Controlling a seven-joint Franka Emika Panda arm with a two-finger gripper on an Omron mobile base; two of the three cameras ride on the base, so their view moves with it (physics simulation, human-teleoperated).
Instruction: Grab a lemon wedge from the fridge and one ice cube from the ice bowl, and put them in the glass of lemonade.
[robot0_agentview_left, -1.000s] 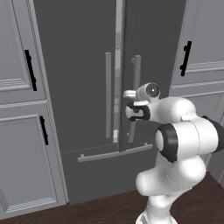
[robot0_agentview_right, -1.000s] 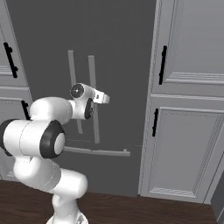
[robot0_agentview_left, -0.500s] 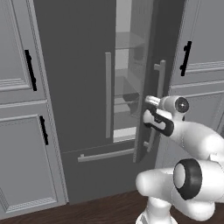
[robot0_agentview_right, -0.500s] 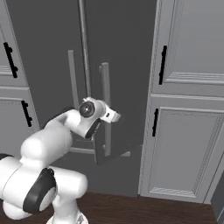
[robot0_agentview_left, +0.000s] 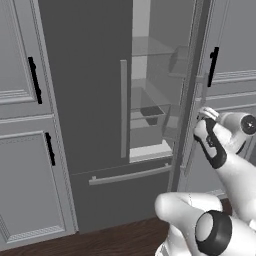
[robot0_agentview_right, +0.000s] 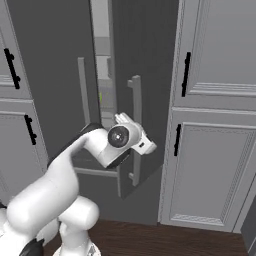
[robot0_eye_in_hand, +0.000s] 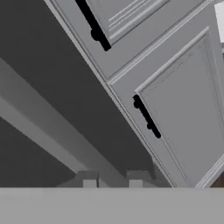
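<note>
Grey cabinets flank the fridge, whose right door's upright handle the gripper at mid-frame is probably clenched on, open shelves up-left.

Light grey panelled cabinets w/ black bar handles on both sides; dark brown wood floor below.

We see a kitchen — a tall dark fridge with glass shelves, between grey panelled cabinets
</note>
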